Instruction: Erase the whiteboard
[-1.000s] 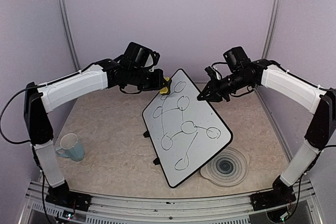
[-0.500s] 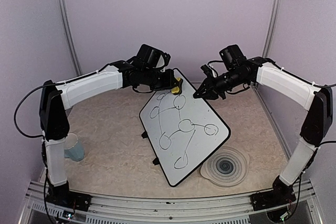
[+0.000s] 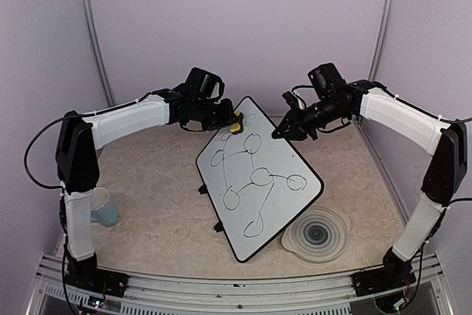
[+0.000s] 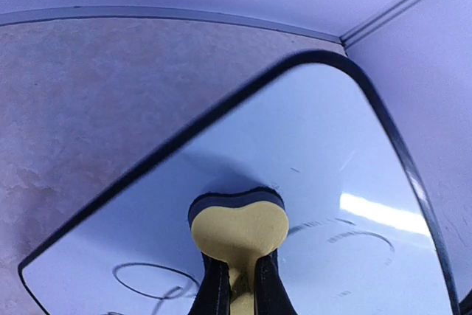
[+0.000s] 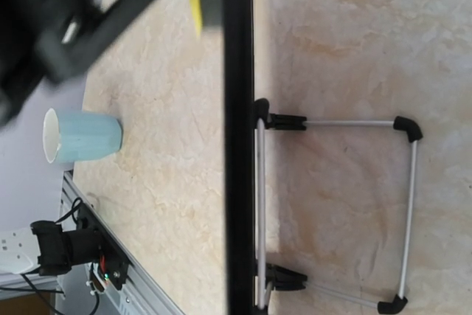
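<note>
The whiteboard stands tilted on its feet mid-table, with black loops and lines drawn on it. My left gripper is shut on a yellow heart-shaped eraser with a dark felt face, pressed on the board near its far corner. In the left wrist view the eraser sits on the board just beyond my gripper, with faint wiped traces to its right. My right gripper holds the board's far right edge. The right wrist view shows the black frame edge-on; the fingers are not visible.
A light blue cup stands at the left, also in the right wrist view. A round grey ringed plate lies beside the board's near right edge. The board's wire stand rests on the table behind it.
My left gripper swept the eraser right across the board's top, then back left. The topmost loop is partly wiped away. The right gripper and the board shifted slightly left.
</note>
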